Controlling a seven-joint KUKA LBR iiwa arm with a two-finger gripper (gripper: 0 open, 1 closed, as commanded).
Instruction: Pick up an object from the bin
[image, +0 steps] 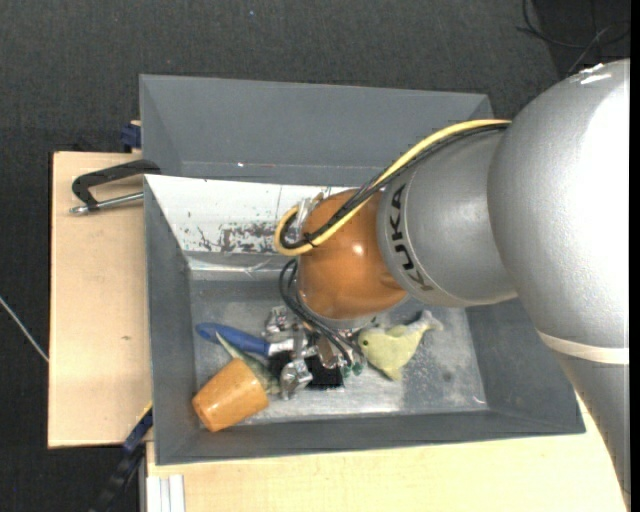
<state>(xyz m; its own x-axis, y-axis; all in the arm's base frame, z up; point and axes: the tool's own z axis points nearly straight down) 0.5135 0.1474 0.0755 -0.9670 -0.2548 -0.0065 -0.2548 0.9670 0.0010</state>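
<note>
My gripper (297, 352) is low in the bin, near the middle of the floor, under the orange wrist cover. An orange cup (230, 396) lies on its side just to its lower left, close to the front wall. A blue and green flat thing (232, 341) lies to the gripper's left, its end reaching under the gripper. A small black thing (326, 374) sits right beside the gripper's lower right. A pale yellow soft thing (392, 349) lies to the right of it.
The arm and its orange cover hang over the back and middle of the bin and hide what lies beneath. Bare floor shows at the right front of the bin.
</note>
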